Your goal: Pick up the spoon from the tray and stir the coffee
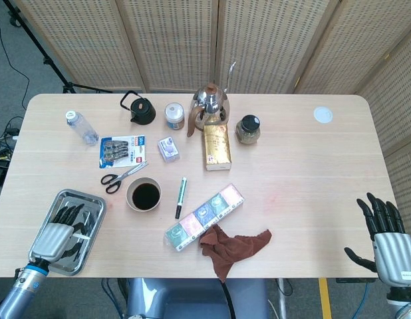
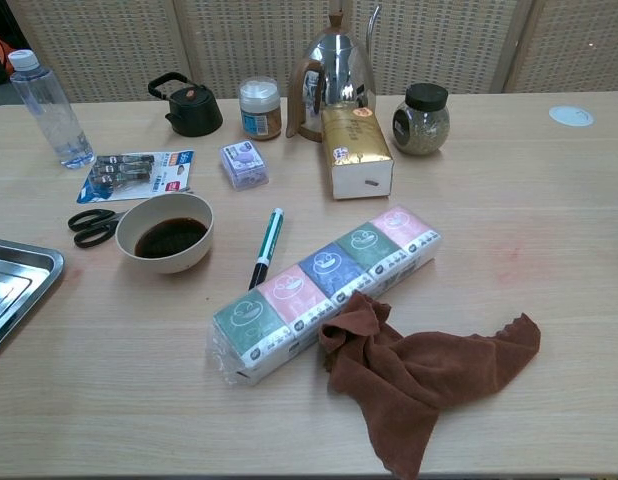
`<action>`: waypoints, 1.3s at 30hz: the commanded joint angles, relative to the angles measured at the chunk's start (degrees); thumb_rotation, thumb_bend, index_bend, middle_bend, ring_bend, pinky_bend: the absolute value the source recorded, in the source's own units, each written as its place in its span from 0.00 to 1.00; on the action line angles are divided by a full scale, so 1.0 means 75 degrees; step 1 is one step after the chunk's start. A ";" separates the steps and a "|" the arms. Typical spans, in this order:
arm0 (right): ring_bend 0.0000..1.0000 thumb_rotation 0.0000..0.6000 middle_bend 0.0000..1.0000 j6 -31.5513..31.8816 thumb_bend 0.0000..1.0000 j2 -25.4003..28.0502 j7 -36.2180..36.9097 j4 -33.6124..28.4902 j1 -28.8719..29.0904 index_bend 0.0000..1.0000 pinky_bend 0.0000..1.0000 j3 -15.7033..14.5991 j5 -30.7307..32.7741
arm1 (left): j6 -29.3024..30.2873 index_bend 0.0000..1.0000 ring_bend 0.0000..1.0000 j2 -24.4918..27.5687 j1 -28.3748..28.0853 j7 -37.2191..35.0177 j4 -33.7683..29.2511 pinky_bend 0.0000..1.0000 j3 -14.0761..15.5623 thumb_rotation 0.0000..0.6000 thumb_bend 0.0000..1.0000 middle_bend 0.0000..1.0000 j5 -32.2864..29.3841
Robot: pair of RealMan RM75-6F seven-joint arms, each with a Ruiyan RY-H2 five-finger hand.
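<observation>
A steel tray lies at the table's front left; its corner also shows in the chest view. My left hand lies over the tray, fingers stretched toward the far rim and slightly apart. A short white piece of the spoon sticks out beside the hand; the rest is hidden under it. I see no grip on the spoon. The cream bowl of dark coffee stands to the right of the tray. My right hand hovers off the front right corner, fingers spread, empty.
Scissors lie just behind and to the left of the bowl and a pen to its right. A tissue pack and a brown cloth lie front centre. Bottle, small black teapot, kettle, jars and a gold box stand farther back.
</observation>
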 commanded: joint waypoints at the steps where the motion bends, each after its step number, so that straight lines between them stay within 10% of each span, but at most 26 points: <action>1: 0.00 1.00 0.00 -0.0004 0.00 0.0001 -0.0001 -0.0004 0.0002 0.00 0.00 0.0001 -0.0001 | -0.0018 0.50 0.00 -0.0039 -0.0013 -0.0036 0.0061 0.00 0.0023 1.00 0.32 0.00 -0.0008; 39: 0.00 1.00 0.00 -0.0093 0.00 0.0047 0.0106 -0.0019 0.0018 0.00 0.00 0.0027 0.0078 | -0.0215 0.51 0.00 -0.0536 -0.0176 -0.0266 0.0654 0.00 0.0127 1.00 0.38 0.00 -0.0091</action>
